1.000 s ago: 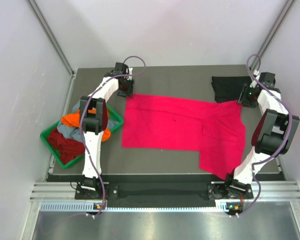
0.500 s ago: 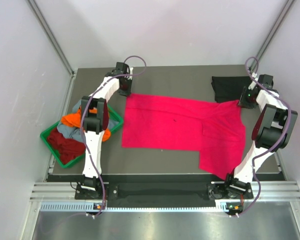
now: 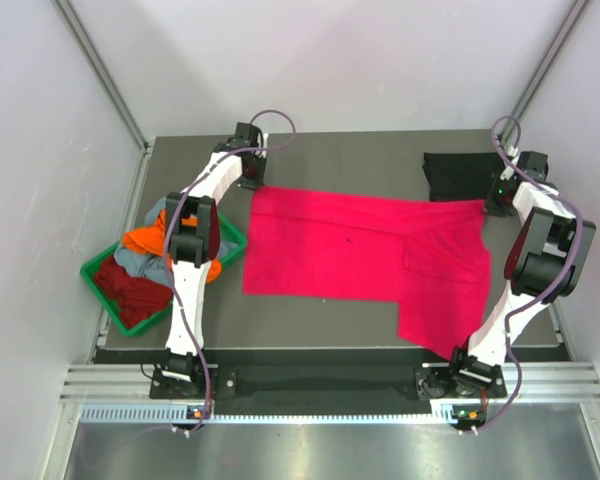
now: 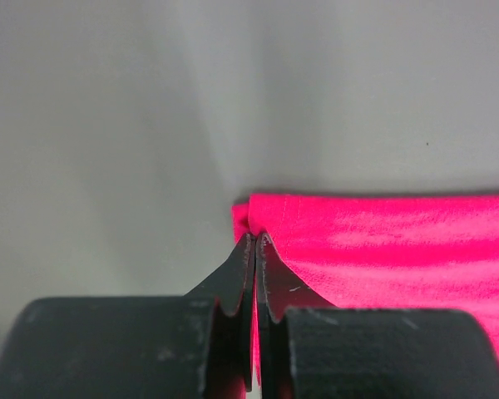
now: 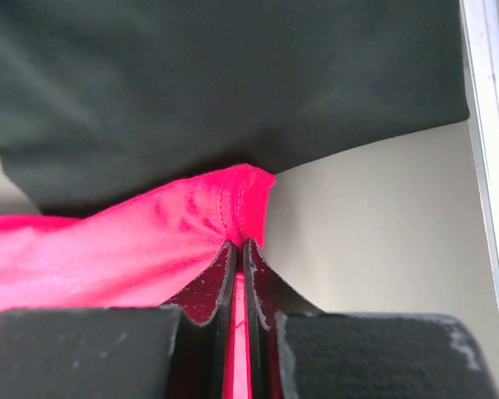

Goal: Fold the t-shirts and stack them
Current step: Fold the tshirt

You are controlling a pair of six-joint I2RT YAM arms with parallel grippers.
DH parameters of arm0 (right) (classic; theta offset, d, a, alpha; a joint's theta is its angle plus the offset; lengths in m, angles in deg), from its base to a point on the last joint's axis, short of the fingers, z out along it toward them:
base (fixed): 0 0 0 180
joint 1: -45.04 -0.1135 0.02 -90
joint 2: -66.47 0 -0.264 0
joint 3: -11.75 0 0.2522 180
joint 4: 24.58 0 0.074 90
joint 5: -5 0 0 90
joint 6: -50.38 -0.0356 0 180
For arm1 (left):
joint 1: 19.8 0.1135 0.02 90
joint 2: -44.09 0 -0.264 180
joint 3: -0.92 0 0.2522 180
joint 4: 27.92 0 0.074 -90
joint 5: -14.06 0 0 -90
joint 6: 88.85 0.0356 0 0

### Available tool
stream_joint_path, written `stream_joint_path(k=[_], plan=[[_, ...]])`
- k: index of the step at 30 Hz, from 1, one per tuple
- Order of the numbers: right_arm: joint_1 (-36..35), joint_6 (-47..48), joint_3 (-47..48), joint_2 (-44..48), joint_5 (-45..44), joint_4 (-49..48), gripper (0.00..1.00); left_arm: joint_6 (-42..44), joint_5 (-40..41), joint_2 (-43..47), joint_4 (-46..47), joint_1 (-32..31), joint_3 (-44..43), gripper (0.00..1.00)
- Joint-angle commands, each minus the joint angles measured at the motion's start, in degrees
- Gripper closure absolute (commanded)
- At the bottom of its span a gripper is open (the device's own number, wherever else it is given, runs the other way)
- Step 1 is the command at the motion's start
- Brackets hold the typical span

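We record the following.

1. Pink-red t-shirt (image 3: 365,255): one, spread flat across the middle of the tabletop (image 3: 330,160). Its right part lies in a double layer, and a flap runs down toward the near edge.
2. The left jaws: pressed together on the shirt's far left corner. In the left wrist view the hem is nipped between the two tips, with bare tabletop beyond it.
3. The right jaws: clamped on the shirt's far right corner. In the right wrist view the pink seam bunches just above the tips.
4. Black t-shirt (image 3: 458,177): one, folded, at the far right of the tabletop. The held pink corner lies against its near edge.
5. Green tray (image 3: 98,280): one, at the tabletop's left edge, set at an angle.
6. Orange t-shirt (image 3: 145,240), grey-blue t-shirt (image 3: 132,260), dark red t-shirt (image 3: 125,288): heaped unfolded in the tray. The orange is uppermost and spills over the rim, and the dark red is nearest us.
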Motion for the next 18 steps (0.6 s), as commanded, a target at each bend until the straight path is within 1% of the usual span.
stream_joint_path(k=[1, 10, 13, 16, 17, 18], plan=[[0.9, -0.5, -0.5, -0.2, -3.1, -3.8, 1.00, -0.1, 6.1, -1.5, 0.0, 1.1, 0.1, 1.00], [0.9, -2.9, -2.4, -0.6, -4.4, -5.4, 1.00, -2.1, 8.6, -1.1, -0.4, 1.2, 0.7, 1.00], [0.9, -3.6, -2.0, -0.6, -4.1, -6.0, 0.98, -3.0, 8.7, -0.4, -0.2, 1.2, 0.7, 1.00], [0.8, -5.0, -1.1, -0.3, -3.5, -5.9, 0.93, -4.4, 8.6, 1.0, 1.0, 1.2, 1.1, 1.00], [0.8, -5.7, -0.6, -0.1, -3.1, -5.1, 0.87, -4.9, 8.4, 1.5, 1.2, 1.2, 1.3, 0.96], [0.4, -6.1, -0.3, 0.2, -2.9, -4.7, 0.85, -5.3, 8.3, 2.2, 1.6, 1.2, 1.6, 0.83]])
